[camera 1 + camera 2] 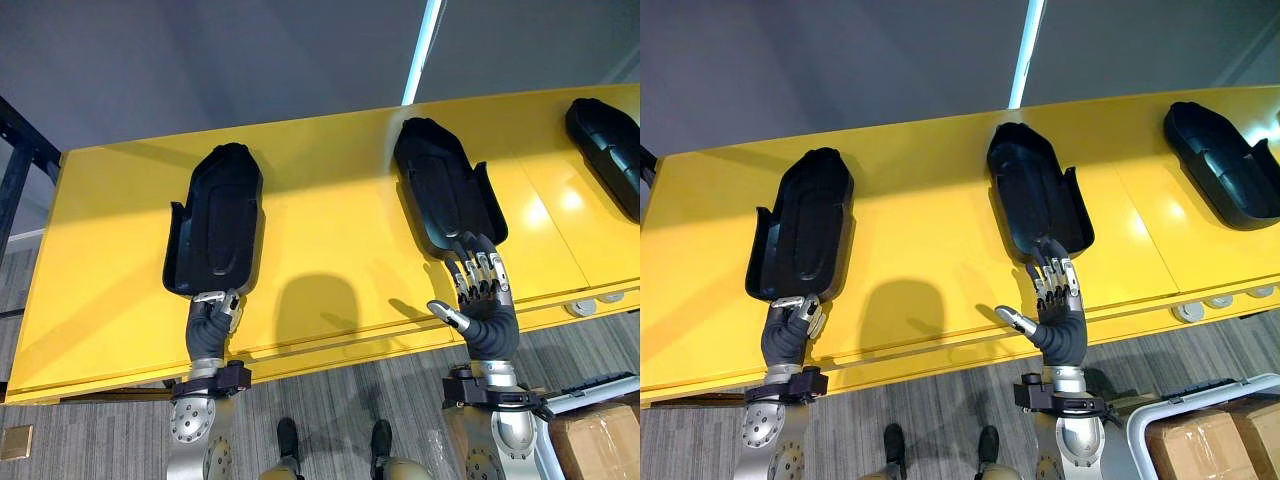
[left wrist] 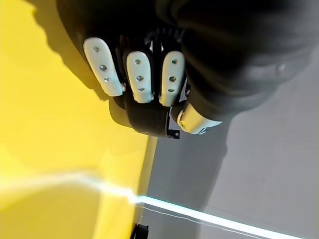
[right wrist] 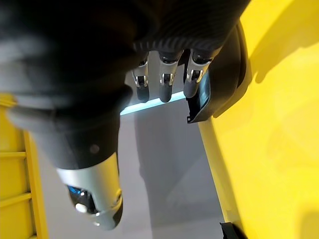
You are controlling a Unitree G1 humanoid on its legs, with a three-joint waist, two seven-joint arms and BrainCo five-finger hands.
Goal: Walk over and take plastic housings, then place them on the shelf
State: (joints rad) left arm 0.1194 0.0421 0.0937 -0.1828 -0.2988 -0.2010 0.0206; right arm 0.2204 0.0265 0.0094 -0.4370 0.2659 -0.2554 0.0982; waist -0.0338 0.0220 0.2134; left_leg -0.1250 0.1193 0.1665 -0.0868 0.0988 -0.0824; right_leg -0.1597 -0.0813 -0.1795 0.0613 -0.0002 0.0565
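Three black housings lie on the yellow shelf, well apart from each other in a row, each with its hollow side up. The left robot hand is at the near end of the left housing. In the left wrist view its fingers are curled over the housing's rim with the thumb beneath, so it is pinching that end. The housing's far part rests on the shelf. The right robot hand is at the near end of the middle housing. Its fingers are straight and close together, reaching onto the housing's near rim, with the thumb spread wide to the side and clasping nothing. The right housing lies alone toward the shelf's far right end. Cardboard boxes lie in a grey, light-rimmed bin below the shelf's front edge, beside the right arm.
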